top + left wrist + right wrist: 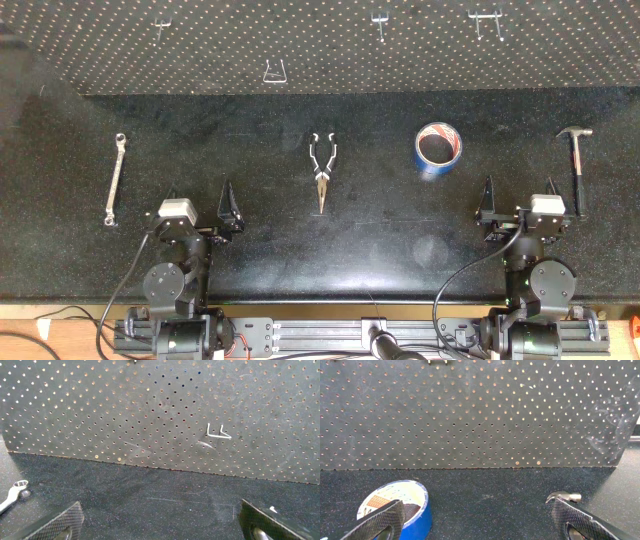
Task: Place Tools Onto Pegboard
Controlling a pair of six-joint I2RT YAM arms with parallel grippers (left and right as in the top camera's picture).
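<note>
Both arms sit low by their bases, and nothing is in hand. The left gripper [200,213] has its jaws spread wide and empty; the right gripper [519,205] is the same. By my read this is the opening step: pick a tool and go get it.

On the black mat [240,150] the four tools lie flat and well apart. The combination wrench [115,178] is out past the left gripper's outer side, and the hammer [575,165] is just beside the right gripper, head toward the board. The blue tape roll [438,148] stands ahead of the right gripper. The needle-nose pliers [322,165] lie in the middle, tips pointing back at the arms.

The next move likely calls for a drop onto the hammer handle or the wrench shank, with the jaws set across it.

Beyond them is the pegboard [300,40] with its wire hooks [485,22] all bare. Nothing blocks the way, though the thin wrench hugs the mat and looks awkward to pinch.
</note>
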